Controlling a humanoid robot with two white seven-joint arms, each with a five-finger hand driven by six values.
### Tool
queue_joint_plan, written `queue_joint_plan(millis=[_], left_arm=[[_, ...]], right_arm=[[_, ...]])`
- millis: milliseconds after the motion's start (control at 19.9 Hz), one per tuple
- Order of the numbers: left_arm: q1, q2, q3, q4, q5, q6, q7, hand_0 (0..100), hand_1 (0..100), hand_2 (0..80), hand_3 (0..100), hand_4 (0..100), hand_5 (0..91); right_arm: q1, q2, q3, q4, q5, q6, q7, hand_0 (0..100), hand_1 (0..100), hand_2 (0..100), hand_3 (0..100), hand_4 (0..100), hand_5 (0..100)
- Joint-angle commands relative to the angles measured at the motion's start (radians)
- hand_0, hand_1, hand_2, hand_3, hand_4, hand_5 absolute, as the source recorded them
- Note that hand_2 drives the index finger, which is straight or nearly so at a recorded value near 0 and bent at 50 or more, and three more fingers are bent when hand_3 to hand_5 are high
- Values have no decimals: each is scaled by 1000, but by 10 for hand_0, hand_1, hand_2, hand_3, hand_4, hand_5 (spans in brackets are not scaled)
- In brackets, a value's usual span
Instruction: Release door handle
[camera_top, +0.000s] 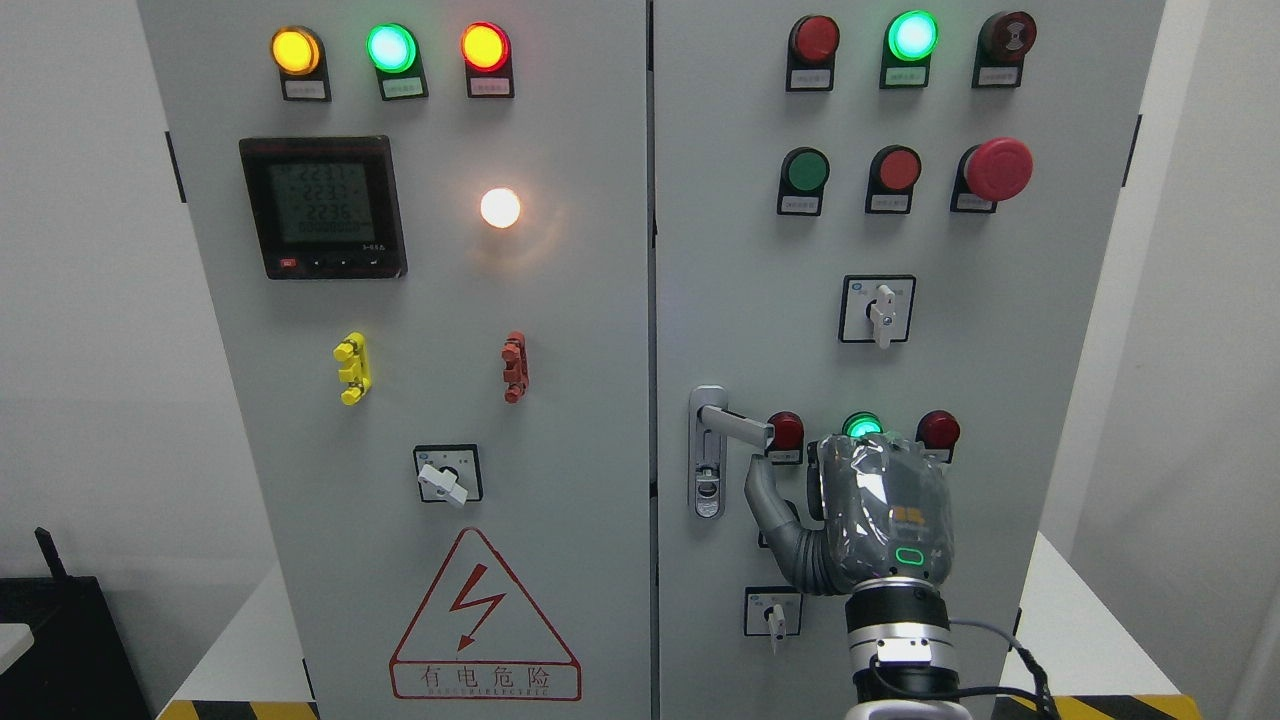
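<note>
Right hand sits just right of the handle, thumb under its tip, other fingers hidden; rigid metal lever, best held near its end

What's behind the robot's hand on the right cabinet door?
Behind the right hand, a green lamp peeks over it, flanked by two red lamps. The panel directly behind the hand is covered.

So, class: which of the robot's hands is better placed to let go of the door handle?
The right hand: it sits just below the door handle, its thumb reaching the lever's end. No left hand is in view.
</note>
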Motion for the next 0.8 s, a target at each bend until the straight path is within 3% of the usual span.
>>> queue_joint_plan(millis=[0, 50, 100, 150, 201, 251, 301, 401, 501, 652, 752], left_arm=[[-25, 0, 17, 0, 0, 1, 0, 120, 389, 0, 0, 0, 0], [-26, 0, 17, 0, 0, 1, 0, 120, 389, 0, 0, 0, 0], [-26, 1, 17, 0, 0, 1, 0, 120, 389, 0, 0, 0, 0], [-26, 0, 17, 0, 0, 1, 0, 120, 389, 0, 0, 0, 0], [-26, 0, 17, 0, 0, 1, 0, 120, 389, 0, 0, 0, 0], [-26, 1, 17, 0, 0, 1, 0, 120, 389, 0, 0, 0, 0], [-26, 0, 17, 0, 0, 1, 0, 120, 389, 0, 0, 0, 0], [-25, 0, 17, 0, 0, 1, 0, 120, 389, 0, 0, 0, 0], [-26, 1, 17, 0, 0, 1, 0, 120, 389, 0, 0, 0, 0], [-26, 0, 17, 0, 0, 1, 0, 120, 389, 0, 0, 0, 0], [-25, 0, 17, 0, 0, 1, 0, 120, 389, 0, 0, 0, 0]], right_arm=[[138, -39, -23, -131, -6, -86, -111, 530, 147, 801, 1000, 823, 839], [147, -51, -53, -142, -8, -103, -124, 530, 149, 758, 989, 817, 816], [149, -54, -72, -148, -8, -119, -126, 527, 154, 530, 781, 677, 602], [149, -56, -87, -153, -9, -136, -125, 519, 163, 379, 610, 496, 422], [149, -54, -110, -159, -16, -153, -123, 517, 163, 305, 506, 401, 323], [149, -54, -130, -160, -32, -179, -123, 517, 158, 153, 283, 192, 125], [149, -59, -152, -162, -58, -211, -123, 511, 138, 58, 153, 71, 0], [149, -80, -207, -157, -120, -299, -122, 485, 96, 0, 0, 0, 0], [147, -118, -244, -145, -195, -351, -114, 454, 67, 0, 0, 0, 0], [147, -223, -259, -140, -288, -356, -115, 432, 47, 0, 0, 0, 0], [149, -244, -264, -140, -331, -356, -118, 420, 41, 0, 0, 0, 0]])
